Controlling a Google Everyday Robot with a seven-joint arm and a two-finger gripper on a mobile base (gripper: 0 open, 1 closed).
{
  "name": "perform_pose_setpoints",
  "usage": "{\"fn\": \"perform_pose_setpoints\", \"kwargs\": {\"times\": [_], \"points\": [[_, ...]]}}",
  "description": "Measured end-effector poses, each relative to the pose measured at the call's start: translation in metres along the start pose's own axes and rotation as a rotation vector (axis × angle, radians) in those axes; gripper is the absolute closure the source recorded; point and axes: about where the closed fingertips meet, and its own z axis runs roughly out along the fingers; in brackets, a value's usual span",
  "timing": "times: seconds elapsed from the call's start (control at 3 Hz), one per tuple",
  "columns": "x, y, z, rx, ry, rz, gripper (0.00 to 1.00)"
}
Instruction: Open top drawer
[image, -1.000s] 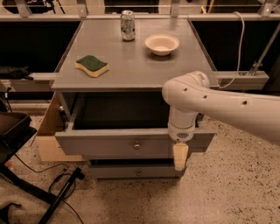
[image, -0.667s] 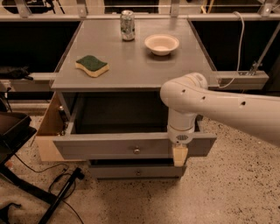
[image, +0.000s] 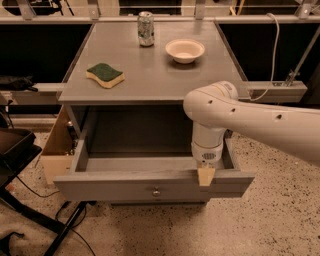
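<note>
Nearest: the top drawer (image: 110, 186), pulled well out past the near edge of the bench (image: 150, 92), with a small round knob (image: 156, 192) at the centre of its grey front. Hides anything beneath it. At the right of that front's top rim: the end effector (image: 206, 176), a tan tip overlapping the rim. Cannot tell whether apart, together or clamped, with the white arm (image: 250, 120) covering the rest and the drawer's right-rear inside. Farther, near the left edge: a green sponge (image: 105, 75). Toward the far edge: a pale bowl (image: 185, 50) and a can (image: 145, 29), label unreadable.
</note>
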Motion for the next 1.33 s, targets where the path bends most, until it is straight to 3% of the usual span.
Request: {"fn": "perform_pose_setpoints", "kwargs": {"times": [0.33,0.67,1.33], "points": [[0.023,0.026,0.003,-0.058,0.052,0.033,1.00],[0.019,0.028,0.003,-0.058,0.052,0.033,1.00],[0.023,0.052,0.006,-0.112,0.056,0.030,1.00]]}}
